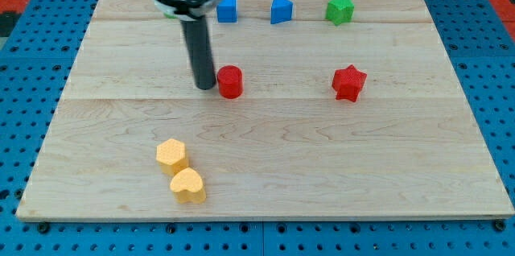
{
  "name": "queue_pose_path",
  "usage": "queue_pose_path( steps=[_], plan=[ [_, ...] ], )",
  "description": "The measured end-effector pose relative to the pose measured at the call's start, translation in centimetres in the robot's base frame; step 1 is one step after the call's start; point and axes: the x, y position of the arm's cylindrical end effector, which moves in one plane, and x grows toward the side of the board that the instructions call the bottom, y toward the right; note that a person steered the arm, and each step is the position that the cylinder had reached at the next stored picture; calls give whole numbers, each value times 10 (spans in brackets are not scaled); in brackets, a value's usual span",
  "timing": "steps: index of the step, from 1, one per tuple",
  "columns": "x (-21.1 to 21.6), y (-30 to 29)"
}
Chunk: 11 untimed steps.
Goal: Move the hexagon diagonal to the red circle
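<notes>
The yellow hexagon (pixel 171 155) lies at the view's lower left of the wooden board (pixel 265 175). The red circle (pixel 230 81), a short red cylinder, stands above the board's middle, to the left. My tip (pixel 205 86) rests on the board just left of the red circle, very close to it or touching it. The hexagon is well below my tip and a little to its left.
A yellow heart (pixel 187 184) lies just below and right of the hexagon, touching it. A red star (pixel 348 83) sits at the right. Two blue blocks (pixel 228 8) (pixel 280 9) and a green star (pixel 339 9) line the view's top. Blue pegboard surrounds the board.
</notes>
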Motion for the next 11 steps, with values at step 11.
queue_pose_path(
  steps=[11],
  plan=[
    [81,-81]
  ],
)
